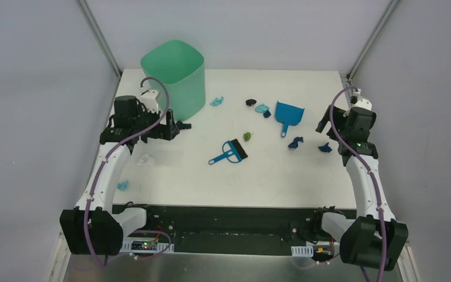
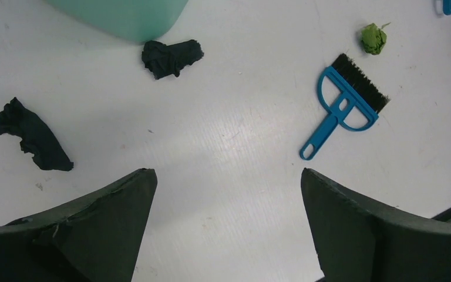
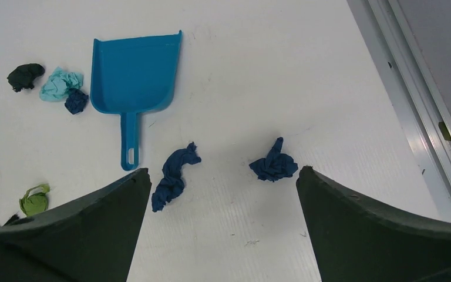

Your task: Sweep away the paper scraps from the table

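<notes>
left gripper (image 2: 226, 176) and right gripper (image 3: 223, 173) both spread wide, nothing held, above the table (image 1: 270, 182). paper scraps (image 3: 175, 170) lie scattered on it: two dark blue just ahead of the right gripper, black ones near the left. brush (image 1: 234, 151) mid-table, dustpan (image 1: 289, 111) beyond, green bin (image 1: 185, 91) far left.

The left arm (image 1: 107, 170) reaches forward from its base and bends inward at the wrist, so the left gripper (image 1: 173, 128) points toward the middle, its jaws spread wide with nothing between them. The right arm (image 1: 369, 179) stretches forward along its own side. The right gripper (image 3: 223, 170) angles inward and down, jaws likewise wide apart and empty.
</notes>
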`<state>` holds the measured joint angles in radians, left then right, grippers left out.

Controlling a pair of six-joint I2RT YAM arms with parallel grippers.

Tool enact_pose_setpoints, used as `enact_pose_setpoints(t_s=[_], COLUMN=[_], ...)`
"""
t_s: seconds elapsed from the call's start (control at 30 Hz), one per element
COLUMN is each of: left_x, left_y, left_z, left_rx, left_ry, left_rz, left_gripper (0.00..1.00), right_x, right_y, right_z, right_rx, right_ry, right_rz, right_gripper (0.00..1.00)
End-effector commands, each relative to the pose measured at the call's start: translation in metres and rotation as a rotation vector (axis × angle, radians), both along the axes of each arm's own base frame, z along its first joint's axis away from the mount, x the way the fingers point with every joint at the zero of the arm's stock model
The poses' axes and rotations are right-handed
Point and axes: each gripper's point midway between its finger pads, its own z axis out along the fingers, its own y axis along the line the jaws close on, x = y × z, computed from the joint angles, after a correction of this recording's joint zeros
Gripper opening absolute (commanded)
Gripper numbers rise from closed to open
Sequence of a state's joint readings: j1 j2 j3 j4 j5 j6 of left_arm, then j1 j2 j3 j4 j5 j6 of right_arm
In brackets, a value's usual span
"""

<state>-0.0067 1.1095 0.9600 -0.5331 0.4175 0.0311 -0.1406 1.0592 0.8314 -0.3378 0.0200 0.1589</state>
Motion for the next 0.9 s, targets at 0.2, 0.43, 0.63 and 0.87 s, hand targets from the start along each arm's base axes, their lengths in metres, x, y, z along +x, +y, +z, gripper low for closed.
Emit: enact_pose_setpoints(t_s=[0.2,0.43,0.63,0.87], left_x=[-0.041,-0.085,-0.119,-0.119], left_y=[-0.069,-0.116,-0.138,-0.135], left_z=[-0.008,-0.047,-0.066,-0.075], left_rx=[0.174,0.165,0.097,0.107], left_ry=[0.065,0.189,0.235,0.231], left_rz=[-0.373,-0.685,-0.835,-0.824], left_gripper=[0.99,0.99,0.99,0.96], right_x=[0.003,-0.035,-0.036,-0.022], right_y=[0.046,0.116,0.122,0.146], right_z=[0.021,0.016,0.015,-0.007], right_rx=[-0.014,0.128,0.144,-0.017], right_ry=[-0.101,-0.121,-0.113,0.028], right_rz=[0.357,0.814,0.844,0.930], right_gripper=[1.00,0.99,0.86,0.55])
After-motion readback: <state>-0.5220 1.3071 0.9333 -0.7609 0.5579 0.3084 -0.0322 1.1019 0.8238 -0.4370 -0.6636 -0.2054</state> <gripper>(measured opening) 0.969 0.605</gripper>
